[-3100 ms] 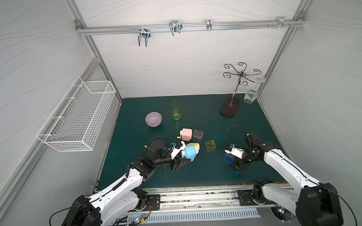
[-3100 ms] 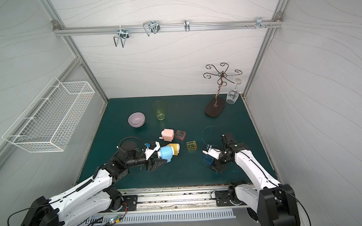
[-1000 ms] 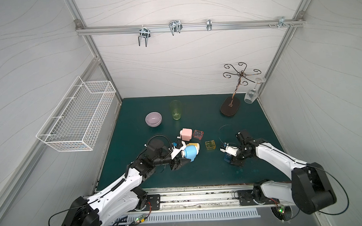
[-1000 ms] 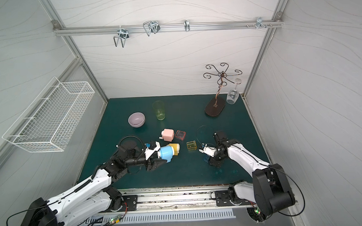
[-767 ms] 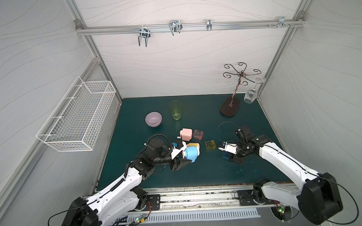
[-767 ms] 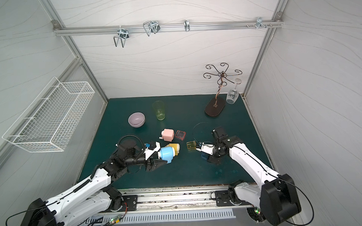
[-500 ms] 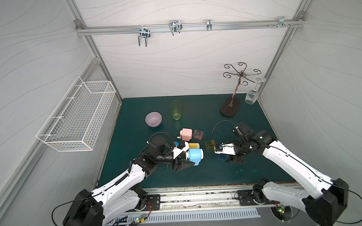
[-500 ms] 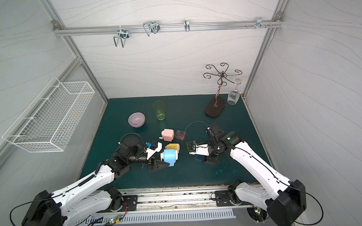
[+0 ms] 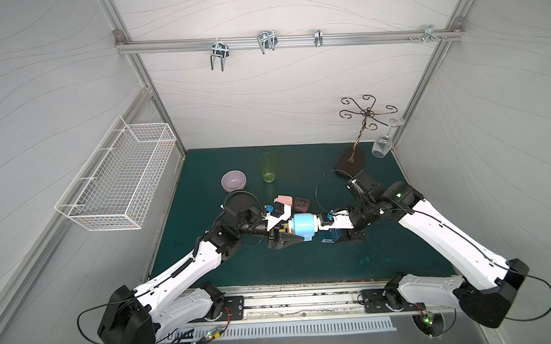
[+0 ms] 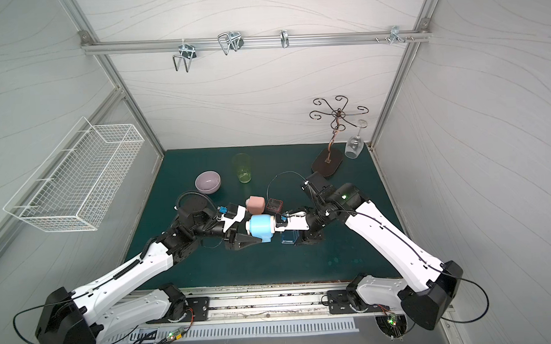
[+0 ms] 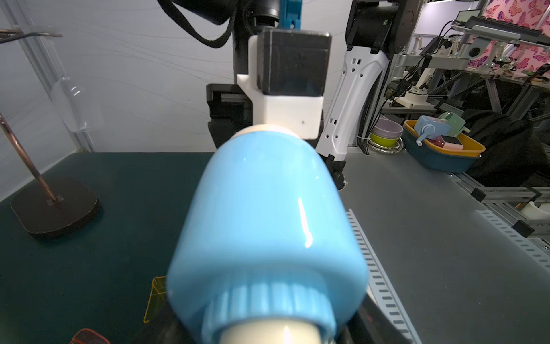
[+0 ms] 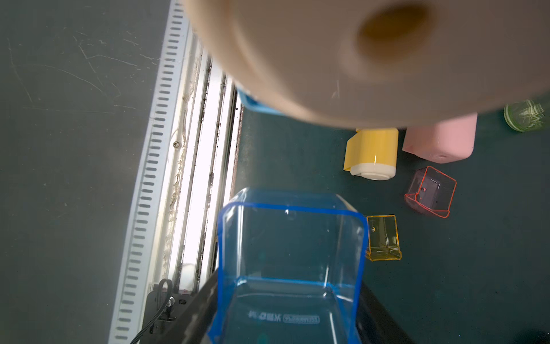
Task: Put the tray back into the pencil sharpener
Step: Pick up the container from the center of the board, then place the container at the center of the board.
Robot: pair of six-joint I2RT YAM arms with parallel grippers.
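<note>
Top views: left gripper (image 9: pixel 293 229) clamps the blue sharpener (image 9: pixel 304 227) sideways, raised over mid-tabletop (image 9: pixel 271 267). Probably held steady for loading. Right gripper (image 9: pixel 330 232), fingers (image 12: pixel 202 309) part-spread, pinches the clear blue tray (image 12: pixel 290 253) by its walls, just beside the sharpener's cream end. Tray not yet inside; slot unseen.

The pencil sharpener (image 9: pixel 304 227) is over the middle of the table (image 9: pixel 271 267) with the tray (image 9: pixel 328 236) just right of it, the bowl (image 9: pixel 233 180) and cup (image 9: pixel 267 167) behind to the left, and the stand (image 9: pixel 350 161) at the back right.
</note>
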